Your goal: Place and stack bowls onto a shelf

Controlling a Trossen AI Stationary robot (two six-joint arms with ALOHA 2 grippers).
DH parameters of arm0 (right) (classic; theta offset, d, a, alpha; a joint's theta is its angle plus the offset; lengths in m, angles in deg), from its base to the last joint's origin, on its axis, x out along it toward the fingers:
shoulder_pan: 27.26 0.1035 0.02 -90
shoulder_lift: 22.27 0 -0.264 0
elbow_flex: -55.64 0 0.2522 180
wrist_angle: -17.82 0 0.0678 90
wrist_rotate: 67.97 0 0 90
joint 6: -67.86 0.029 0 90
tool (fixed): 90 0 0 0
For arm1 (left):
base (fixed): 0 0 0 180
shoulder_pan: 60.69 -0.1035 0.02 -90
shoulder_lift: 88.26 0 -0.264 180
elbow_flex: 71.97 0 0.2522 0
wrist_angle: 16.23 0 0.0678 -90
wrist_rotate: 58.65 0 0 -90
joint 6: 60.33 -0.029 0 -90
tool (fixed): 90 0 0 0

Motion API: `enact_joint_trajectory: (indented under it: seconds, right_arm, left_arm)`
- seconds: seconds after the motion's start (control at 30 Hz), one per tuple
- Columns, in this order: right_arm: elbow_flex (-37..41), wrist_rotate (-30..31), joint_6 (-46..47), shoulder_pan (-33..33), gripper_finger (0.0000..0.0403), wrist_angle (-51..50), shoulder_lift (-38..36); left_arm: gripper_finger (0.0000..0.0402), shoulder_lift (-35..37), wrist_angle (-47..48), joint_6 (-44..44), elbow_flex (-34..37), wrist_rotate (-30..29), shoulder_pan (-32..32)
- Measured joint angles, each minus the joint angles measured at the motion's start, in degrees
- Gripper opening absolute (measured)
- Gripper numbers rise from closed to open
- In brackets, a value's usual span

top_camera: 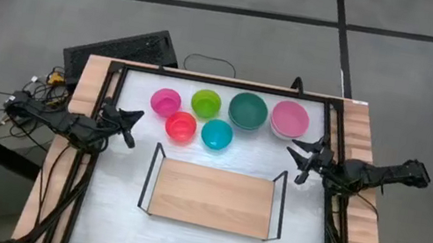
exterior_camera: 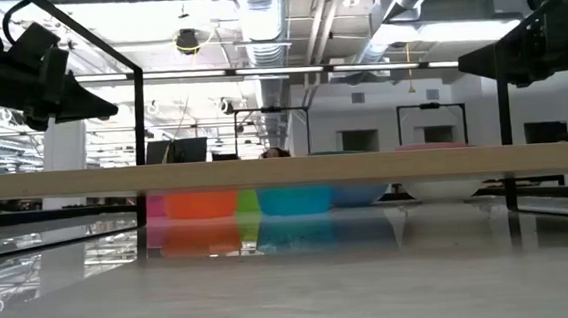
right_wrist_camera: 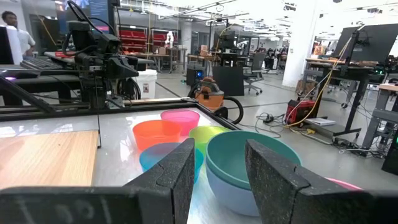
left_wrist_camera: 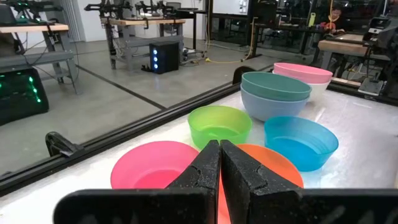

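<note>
Several bowls stand on their bases in two rows at the far part of the table: a small pink bowl [top_camera: 166,101], a green bowl [top_camera: 206,102], an orange-red bowl [top_camera: 181,126] and a blue bowl [top_camera: 216,134]. A larger teal bowl [top_camera: 248,111] sits nested in a pale blue one [left_wrist_camera: 273,107]. A larger pink bowl [top_camera: 289,119] sits nested in a white one [left_wrist_camera: 318,88]. The light-wood shelf [top_camera: 212,197] lies nearer, bare. My left gripper [top_camera: 130,124] is shut and empty, left of the bowls. My right gripper [top_camera: 303,160] is open and empty, right of them.
A black frame [top_camera: 206,79] runs around the tabletop. The shelf's thin black wire ends [top_camera: 151,177] rise at its two short sides. A large black box lies beyond the far left corner. There is bare tabletop on both sides of the shelf.
</note>
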Motion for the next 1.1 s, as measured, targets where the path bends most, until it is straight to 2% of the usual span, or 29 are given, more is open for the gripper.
enact_joint_trajectory:
  seconds: [0.37,0.63,0.9,1.0,1.1]
  right_arm:
    - [0.01,0.01,-0.08,0.0,0.0166,0.02,0.0]
    - [-0.01,0.0,-5.97,0.0,0.0166,0.09,0.0]
    - [-0.01,-2.0,24.98,-0.59,0.0166,5.58,-0.01]
    - [0.0,-2.02,33.34,-1.09,0.0166,5.38,-0.02]
    - [0.01,-2.02,37.38,-1.11,0.0166,5.05,0.0]
  left_arm:
    - [0.0,0.02,-1.02,-1.83,0.14,-0.31,-0.04]
    - [0.0,0.02,-1.36,9.19,0.16,6.07,-0.07]
    - [0.0,0.02,-1.27,11.84,0.13,6.17,-0.07]
    - [0.0,0.02,-1.25,11.84,0.1,6.16,-0.07]
    - [0.0,0.02,-1.33,12.18,0.1,6.21,-0.07]
